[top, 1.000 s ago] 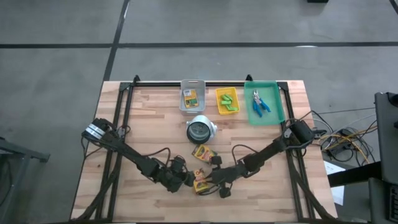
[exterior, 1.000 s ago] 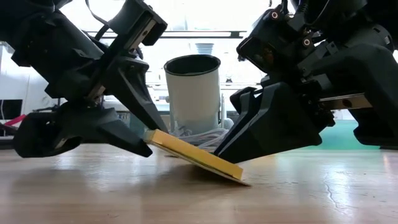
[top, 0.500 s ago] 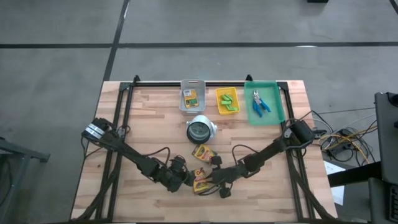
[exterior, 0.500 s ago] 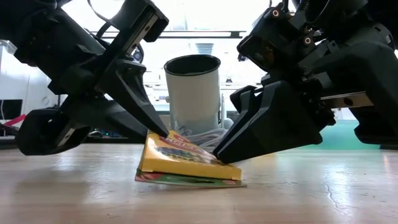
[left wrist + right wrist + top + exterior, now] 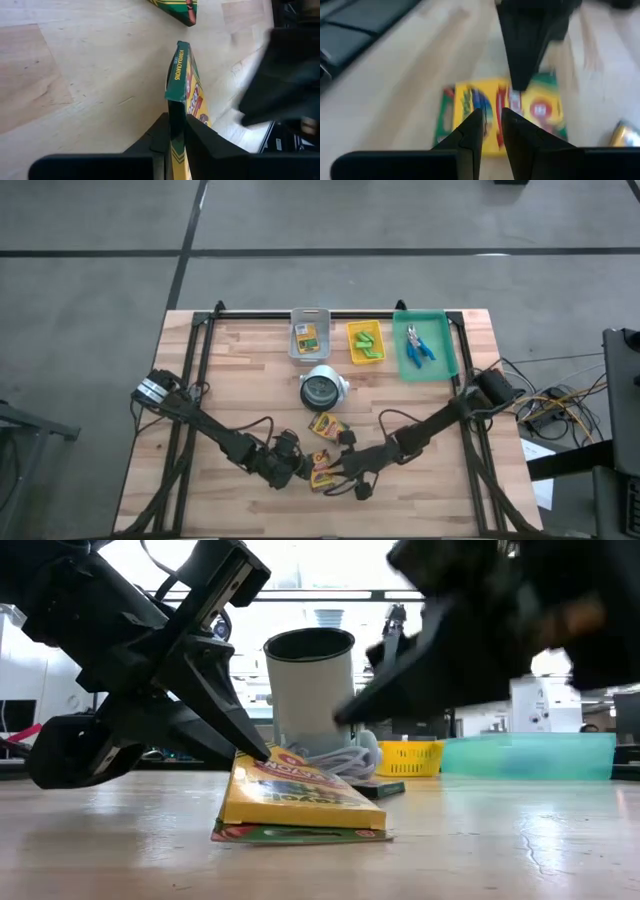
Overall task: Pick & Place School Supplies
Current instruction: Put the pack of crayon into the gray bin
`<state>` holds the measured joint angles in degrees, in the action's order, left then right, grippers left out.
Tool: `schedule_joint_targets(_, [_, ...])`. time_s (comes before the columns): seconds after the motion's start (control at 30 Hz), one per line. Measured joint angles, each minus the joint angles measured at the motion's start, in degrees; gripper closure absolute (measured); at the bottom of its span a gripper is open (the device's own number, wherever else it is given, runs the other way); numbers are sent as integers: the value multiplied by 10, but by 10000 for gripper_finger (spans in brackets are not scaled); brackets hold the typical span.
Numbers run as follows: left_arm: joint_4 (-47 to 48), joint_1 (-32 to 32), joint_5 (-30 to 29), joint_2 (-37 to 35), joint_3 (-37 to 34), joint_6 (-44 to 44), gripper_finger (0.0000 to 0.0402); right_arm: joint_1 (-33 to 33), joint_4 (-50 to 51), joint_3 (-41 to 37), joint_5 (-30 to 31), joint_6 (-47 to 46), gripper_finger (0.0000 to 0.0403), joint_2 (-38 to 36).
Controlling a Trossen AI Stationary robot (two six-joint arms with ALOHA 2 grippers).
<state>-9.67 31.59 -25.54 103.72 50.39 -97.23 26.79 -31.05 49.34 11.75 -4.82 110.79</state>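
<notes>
Gripping crayon box (image 5: pixel 181 95) edge low over table, left pincer (image 5: pixel 176 131); right pincer (image 5: pixel 491 125) narrow, raised above it.

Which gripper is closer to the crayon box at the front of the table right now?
Left. The left gripper is shut on the crayon box, pinching its edge. The right gripper is slightly open, empty, hovering just above the box.

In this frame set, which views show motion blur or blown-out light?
Low view: right gripper smeared by motion, windows behind overexposed, crayon box sharp. Right wrist view: whole picture soft, box blurred. Left wrist view: box edge crisp, dark arm beyond blurred.
</notes>
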Motion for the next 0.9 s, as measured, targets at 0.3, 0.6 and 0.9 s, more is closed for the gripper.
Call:
schedule_joint_targets(0.3, [1, 0, 1, 0, 0, -1, 362, 24, 72, 0, 1, 26, 335, -121])
schedule_joint_targets(0.6, [2, 0, -1, 0, 0, 26, 362, 77, 86, -14, -31, 150, 335, -269])
schedule_joint_targets(0.9, [11, 0, -11, -26, -1, 118, 362, 79, 86, -74, -79, 110, 335, -418])
